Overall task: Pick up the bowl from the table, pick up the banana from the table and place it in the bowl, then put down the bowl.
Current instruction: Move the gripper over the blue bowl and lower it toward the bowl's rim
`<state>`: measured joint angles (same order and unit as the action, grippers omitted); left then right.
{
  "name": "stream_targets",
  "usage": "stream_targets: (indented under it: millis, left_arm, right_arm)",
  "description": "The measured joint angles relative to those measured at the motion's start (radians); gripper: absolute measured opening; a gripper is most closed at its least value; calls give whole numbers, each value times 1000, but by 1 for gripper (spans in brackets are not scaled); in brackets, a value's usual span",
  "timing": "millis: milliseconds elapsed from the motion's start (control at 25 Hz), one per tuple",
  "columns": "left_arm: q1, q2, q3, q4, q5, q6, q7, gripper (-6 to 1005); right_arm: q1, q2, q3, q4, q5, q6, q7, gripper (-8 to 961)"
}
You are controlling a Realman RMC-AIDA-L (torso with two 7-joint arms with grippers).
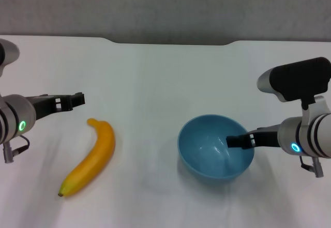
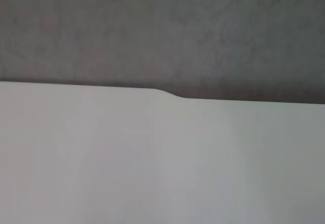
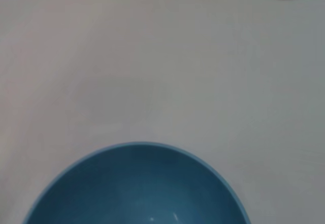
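Note:
The light-blue bowl (image 1: 212,150) stands on the white table (image 1: 155,83), right of the middle. My right gripper (image 1: 237,141) is at the bowl's right rim, with its tip reaching over the rim into the bowl. The right wrist view shows the bowl's inside (image 3: 137,191) close below the camera. The yellow-orange banana (image 1: 92,155) lies on the table at the left, with its dark tip towards the near edge. My left gripper (image 1: 77,100) hovers just beyond the banana's far end, apart from it. The left wrist view shows only bare table (image 2: 152,163) and the grey wall behind it.
The table's far edge has a shallow notch (image 1: 170,43), and a grey wall stands behind it. The step of that notch shows in the left wrist view (image 2: 170,93). Bare table lies between the banana and the bowl.

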<state>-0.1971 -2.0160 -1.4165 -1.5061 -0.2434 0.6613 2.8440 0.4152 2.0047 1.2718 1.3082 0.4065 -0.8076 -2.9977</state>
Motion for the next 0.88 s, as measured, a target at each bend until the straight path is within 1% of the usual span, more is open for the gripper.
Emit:
stream_targets:
  millis: [200,640,880]
  left_arm:
    - [-9,-2,-1,15,1,0,0,863]
    - [-12,-3,-1,18,3,-4,0,862]
    - [-12,-4,-1,18,8,-6,0,861]
  right_arm:
    - [1,2,-1,-34,1,15,0,889]
    - [4,3,-23,-131,36,124,0,889]
    - [9,3,-40,-163,32,156,0,831]
